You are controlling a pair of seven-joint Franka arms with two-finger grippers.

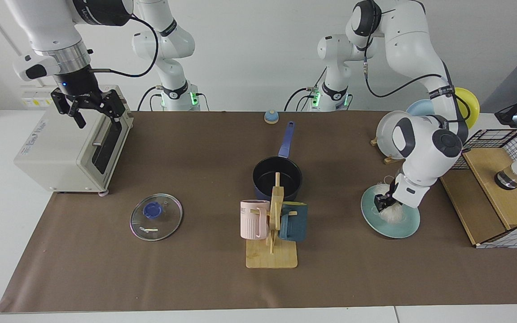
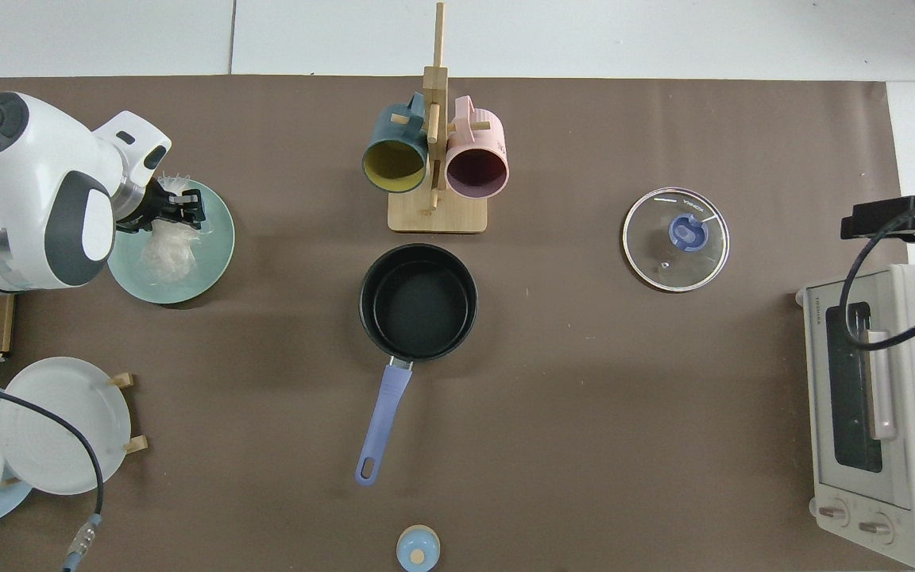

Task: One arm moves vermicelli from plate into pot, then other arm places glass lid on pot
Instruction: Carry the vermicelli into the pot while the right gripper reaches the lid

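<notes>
The vermicelli (image 1: 393,215) lies as a white bundle under my left gripper (image 1: 386,203), which is shut on its top strands just above the teal plate (image 1: 409,227). From above, the left gripper (image 2: 180,209) sits over the plate, with the vermicelli (image 2: 165,253) lying below it. The dark blue pot (image 1: 277,178) stands mid-table, black inside and with nothing in it (image 2: 418,300). The glass lid (image 1: 156,217) with its blue knob lies flat on the mat (image 2: 676,238). My right gripper (image 1: 89,105) waits open above the toaster oven.
A wooden mug rack (image 1: 273,226) with a pink and a teal mug stands just in front of the pot. The toaster oven (image 1: 70,143) is at one table end. A plate rack (image 1: 388,130) and a wooden box with a wire basket (image 1: 492,197) flank the teal plate.
</notes>
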